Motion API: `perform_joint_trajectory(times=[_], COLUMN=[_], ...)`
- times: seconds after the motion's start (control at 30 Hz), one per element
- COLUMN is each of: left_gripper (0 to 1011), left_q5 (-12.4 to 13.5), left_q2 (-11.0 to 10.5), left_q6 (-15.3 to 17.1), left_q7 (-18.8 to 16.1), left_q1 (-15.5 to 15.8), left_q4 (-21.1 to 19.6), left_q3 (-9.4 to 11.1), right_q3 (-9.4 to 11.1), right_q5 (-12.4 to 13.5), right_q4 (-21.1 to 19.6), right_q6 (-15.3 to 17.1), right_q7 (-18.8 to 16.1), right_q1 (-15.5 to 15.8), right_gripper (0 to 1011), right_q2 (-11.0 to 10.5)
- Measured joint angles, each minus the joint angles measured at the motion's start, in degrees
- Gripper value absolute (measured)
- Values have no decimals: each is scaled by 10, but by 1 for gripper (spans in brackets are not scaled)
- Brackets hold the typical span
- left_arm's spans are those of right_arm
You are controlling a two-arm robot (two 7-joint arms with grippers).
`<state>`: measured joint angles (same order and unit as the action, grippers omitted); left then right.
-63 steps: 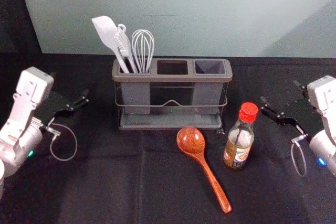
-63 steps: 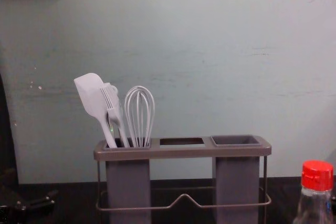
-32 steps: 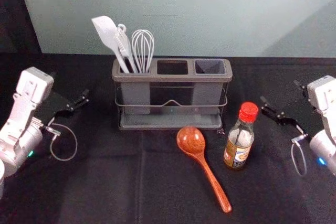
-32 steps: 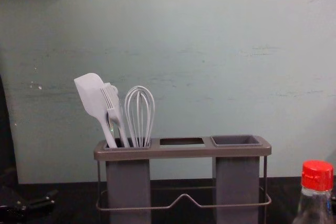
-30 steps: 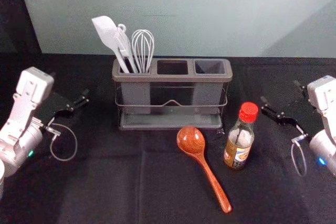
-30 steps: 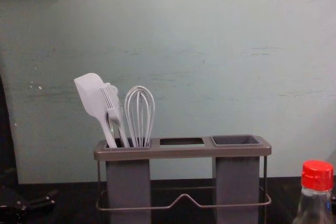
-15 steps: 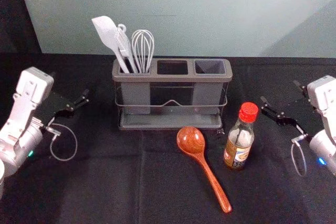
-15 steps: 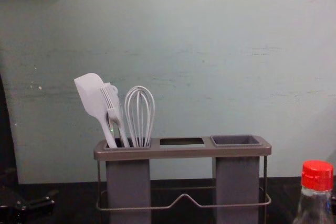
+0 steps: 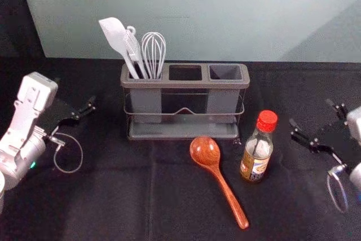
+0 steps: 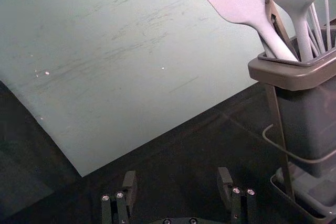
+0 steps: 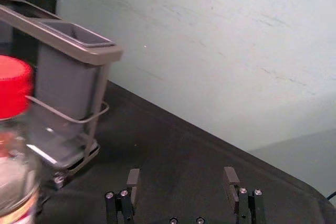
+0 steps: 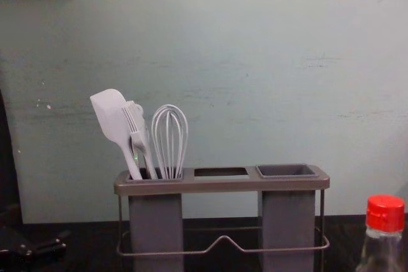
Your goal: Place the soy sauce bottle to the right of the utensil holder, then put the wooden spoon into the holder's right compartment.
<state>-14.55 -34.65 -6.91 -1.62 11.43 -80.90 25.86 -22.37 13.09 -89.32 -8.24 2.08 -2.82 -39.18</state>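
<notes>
Head view: the right hand, fingers wide apart, is right of the clear glass soy sauce bottle with a red cap. The bottle stands in front of the gray plastic utensil holder's right end — the shiny brown wooden spoon lies beside it. The left hand, fingers apart too, is left of the holder.

Soy btl upright nr spoon

one each of bottle, spoon, holder, spatula, brush, whisk
</notes>
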Motion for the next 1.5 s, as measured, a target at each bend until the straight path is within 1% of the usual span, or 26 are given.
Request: perform_joint_trajectory(times=[0.07,0.1,0.13,0.2,0.3,0.33,0.37,0.4,0.47,0.5,0.6,0.63,0.73,0.77,0.8,0.83,0.9,0.93,1.0,1.03,1.2,1.23,1.33,1.37,1.5], left_gripper=[1005,1005,1005,1005,1005,1005,1005,1005,1005,1005,1005,1005,1005,1005,1005,1005,1005,1005,1005,1005,1005,1005,1005,1005,1005], left_q5=[0,0,0,0,0,0,0,0,0,0,0,0,0,0,0,0,0,0,0,0,0,0,0,0,0], left_q2=[0,0,0,0,0,0,0,0,0,0,0,0,0,0,0,0,0,0,0,0,0,0,0,0,0], left_q6=[0,0,0,0,0,0,0,0,0,0,0,0,0,0,0,0,0,0,0,0,0,0,0,0,0], left_q7=[0,0,0,0,0,0,0,0,0,0,0,0,0,0,0,0,0,0,0,0,0,0,0,0,0], left_q1=[0,0,0,0,0,0,0,0,0,0,0,0,0,0,0,0,0,0,0,0,0,0,0,0,0], left_q4=[0,0,0,0,0,0,0,0,0,0,0,0,0,0,0,0,0,0,0,0,0,0,0,0,0], left_q3=[0,0,0,0,0,0,0,0,0,0,0,0,0,0,0,0,0,0,0,0,0,0,0,0,0], right_q3=[15,18,18,33,43,51,55,63,70,79,90,97,106,107,109,110,109,109,105,101,83,77,69,64,56], right_q5=[3,3,3,8,15,22,26,35,45,58,76,89,112,118,131,137,153,153,164,169,168,167,164,161,156], right_q4=[-31,-39,-39,-68,-88,-101,-108,-121,-133,-145,-161,-170,-184,-186,-189,-190,-191,-191,-191,-188,-176,-170,-160,-154,-138], right_q6=[-6,-7,-7,-11,-13,-13,-14,-14,-14,-14,-13,-12,-11,-11,-12,-13,-13,-13,-13,-11,-9,-7,-4,-2,4], right_q7=[0,0,0,-4,-14,-21,-25,-35,-43,-54,-70,-81,-102,-109,-122,-127,-144,-144,-158,-167,-184,-189,-194,-197,-202], right_q1=[33,42,42,72,93,106,113,126,137,150,167,176,190,192,194,194,191,191,184,176,147,135,120,110,89], right_gripper=[1004,1004,1004,1004,1004,1004,1004,1004,1004,1004,1004,1004,1004,1004,1004,1004,1004,1004,1004,1004,1004,1004,1004,1004,1004], right_q2=[-21,-26,-26,-47,-62,-72,-77,-87,-96,-105,-116,-121,-128,-128,-128,-126,-119,-119,-110,-102,-75,-65,-50,-39,-18])
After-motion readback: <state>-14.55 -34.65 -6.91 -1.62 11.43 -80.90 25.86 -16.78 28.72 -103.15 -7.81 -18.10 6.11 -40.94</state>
